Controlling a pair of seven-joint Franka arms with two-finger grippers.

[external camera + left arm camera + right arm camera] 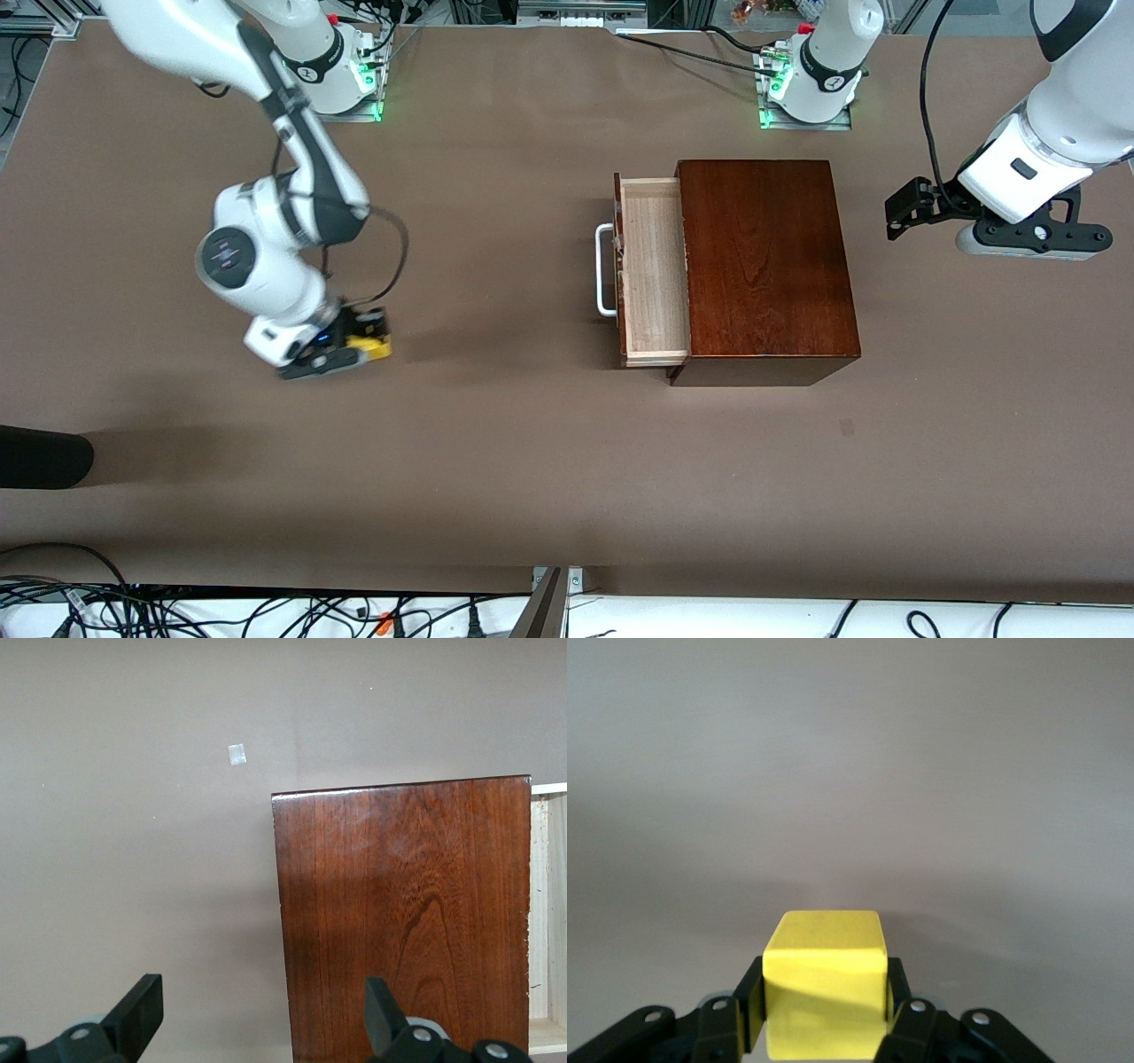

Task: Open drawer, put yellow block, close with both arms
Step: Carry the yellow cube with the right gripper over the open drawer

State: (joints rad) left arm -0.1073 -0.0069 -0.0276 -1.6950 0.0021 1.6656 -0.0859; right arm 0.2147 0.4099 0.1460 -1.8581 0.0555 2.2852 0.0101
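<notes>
Gripping the yellow block between my right gripper fingers, clamped on its two sides, raised above the brown table toward the right arm's end. Drawer of the dark wooden box: pulled out, white handle showing. My left gripper waits, fingers spread apart, over the box's edge at the left arm's end.

Wooden box on brown table

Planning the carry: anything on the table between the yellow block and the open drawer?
Nothing visible. The right gripper is shut on the yellow block; only bare table lies between it and the drawer, which stands open.
</notes>
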